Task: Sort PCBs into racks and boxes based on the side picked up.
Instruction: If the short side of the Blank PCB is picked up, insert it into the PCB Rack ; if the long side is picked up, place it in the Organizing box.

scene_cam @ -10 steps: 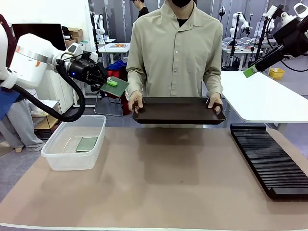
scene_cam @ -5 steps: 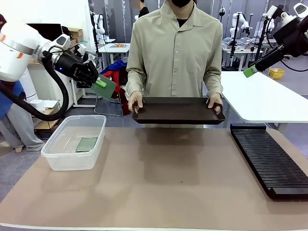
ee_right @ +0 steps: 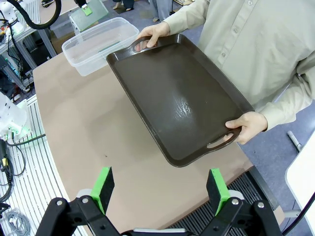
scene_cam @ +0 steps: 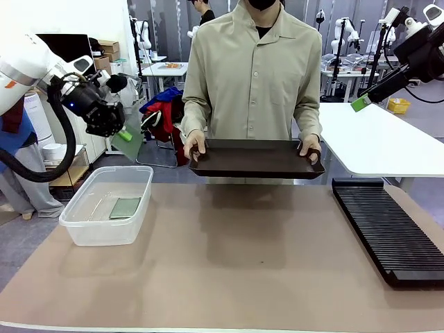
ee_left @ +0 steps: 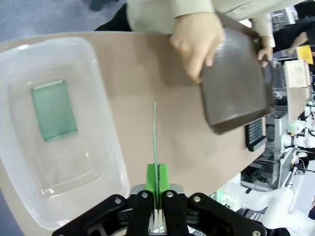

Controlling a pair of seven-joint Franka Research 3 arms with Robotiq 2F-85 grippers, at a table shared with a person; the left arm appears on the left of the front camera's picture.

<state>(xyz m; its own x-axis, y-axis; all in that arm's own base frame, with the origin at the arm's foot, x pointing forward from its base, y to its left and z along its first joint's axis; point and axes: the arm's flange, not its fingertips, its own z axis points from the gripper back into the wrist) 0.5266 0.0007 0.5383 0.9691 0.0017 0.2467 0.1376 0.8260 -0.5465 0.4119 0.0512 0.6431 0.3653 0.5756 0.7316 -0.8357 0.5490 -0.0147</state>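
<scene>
My left gripper (scene_cam: 123, 134) is shut on a green PCB (scene_cam: 132, 141), held in the air above the far end of the clear tub (scene_cam: 107, 205). In the left wrist view that PCB (ee_left: 155, 142) stands edge-on between my green pads (ee_left: 151, 178), above the table beside the tub (ee_left: 106, 142). A second PCB (scene_cam: 125, 207) lies flat inside the tub (ee_left: 53, 109). The black slotted rack (scene_cam: 388, 229) lies at the table's right side. My right gripper (ee_right: 160, 189) is open high above the table, its green pads (ee_right: 103, 187) wide apart.
A person at the far side holds a dark brown tray (scene_cam: 257, 158) level with both hands; from the right wrist its inside (ee_right: 172, 93) looks bare. A white table (scene_cam: 378, 135) stands behind the rack. The brown mat (scene_cam: 229, 263) covers the table's middle.
My left arm has swung left with the PCB, from beside the person's elbow to above the tub, and the board has tilted downward. The tray and right arm have stayed put.
</scene>
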